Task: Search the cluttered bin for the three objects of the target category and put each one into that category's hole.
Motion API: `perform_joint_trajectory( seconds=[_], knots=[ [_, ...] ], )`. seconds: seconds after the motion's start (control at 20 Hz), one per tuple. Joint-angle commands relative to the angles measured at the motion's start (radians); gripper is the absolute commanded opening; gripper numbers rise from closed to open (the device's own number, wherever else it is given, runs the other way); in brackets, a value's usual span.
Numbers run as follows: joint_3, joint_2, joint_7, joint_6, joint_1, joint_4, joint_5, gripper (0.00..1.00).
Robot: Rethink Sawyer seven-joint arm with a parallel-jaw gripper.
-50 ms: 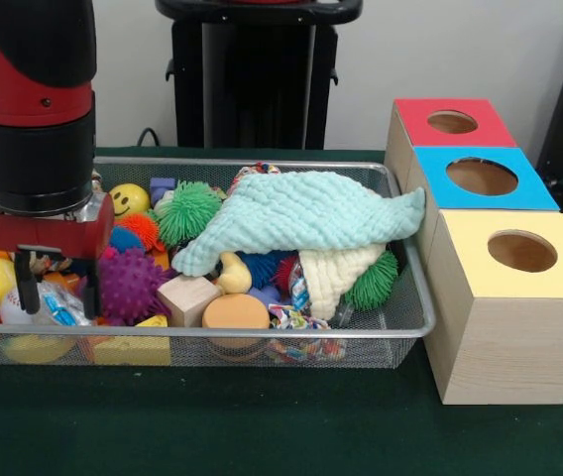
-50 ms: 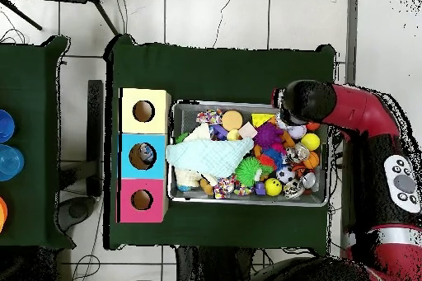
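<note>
A: How far is the task judged to be?

B: Early. The wire bin (image 1: 400,327) is still packed with balls, blocks and a pale green cloth (image 1: 301,213). Something small may be seen in the blue box (image 2: 142,156); the yellow box (image 1: 514,297) and red box (image 1: 440,124) look empty.

A: And the hand (image 1: 56,288)?

B: It is lowered into the bin's end farthest from the boxes, by a purple spiky ball (image 1: 128,283). Whether anything is held cannot be told.
</note>
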State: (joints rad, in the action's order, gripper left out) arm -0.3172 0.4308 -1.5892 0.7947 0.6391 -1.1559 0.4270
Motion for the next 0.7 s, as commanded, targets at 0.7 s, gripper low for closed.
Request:
perform_joint_trajectory(
  seconds=[0.7],
  knots=[
    [-0.015, -0.008, 0.037, -0.024, 0.017, -0.094, 0.013, 1.0]
  ],
)
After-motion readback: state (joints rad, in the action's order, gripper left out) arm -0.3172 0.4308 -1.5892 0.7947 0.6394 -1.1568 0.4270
